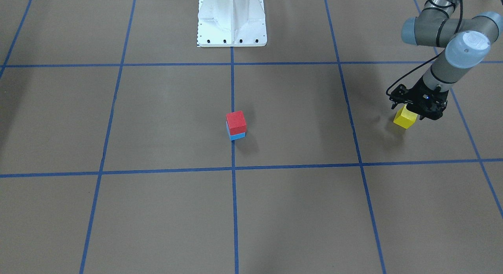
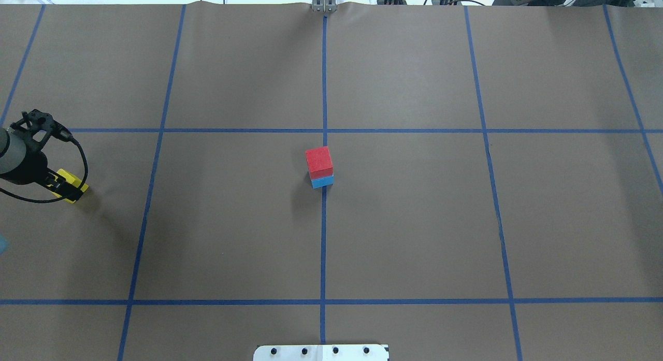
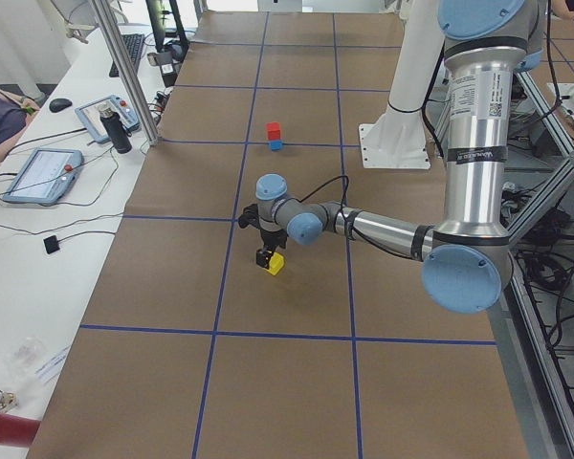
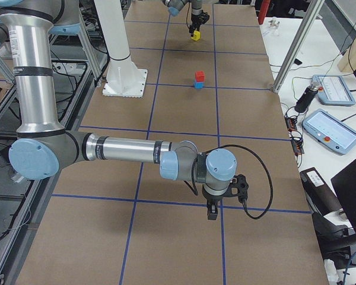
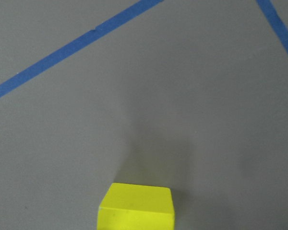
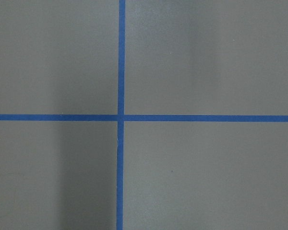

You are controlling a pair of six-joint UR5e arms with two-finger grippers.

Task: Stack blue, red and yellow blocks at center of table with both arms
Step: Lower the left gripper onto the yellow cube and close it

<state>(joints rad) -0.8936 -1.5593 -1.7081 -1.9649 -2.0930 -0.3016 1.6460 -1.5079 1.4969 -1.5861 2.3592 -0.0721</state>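
Overhead exterior puts the left end effector (image 2: 65, 187) astride the yellow block (image 2: 72, 178), far out on the tabletop's (image 2: 233, 236) left side; we can't tell whether it's clamped on. We'd want a square, centred grip and a straight lift before carrying it to the red block (image 2: 319, 161), sitting on the blue block (image 2: 322, 182) at centre. Left arm (image 3: 383, 228) reaches out low, wrist pointing down. Right end effector (image 4: 212, 211) hovers far off above a tape crossing (image 6: 119, 117), grip unreadable.

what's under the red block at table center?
The blue block, resting on the table. Only a thin strip of its side faces shows below the red block. Its top face is fully covered, so it can't be seen.
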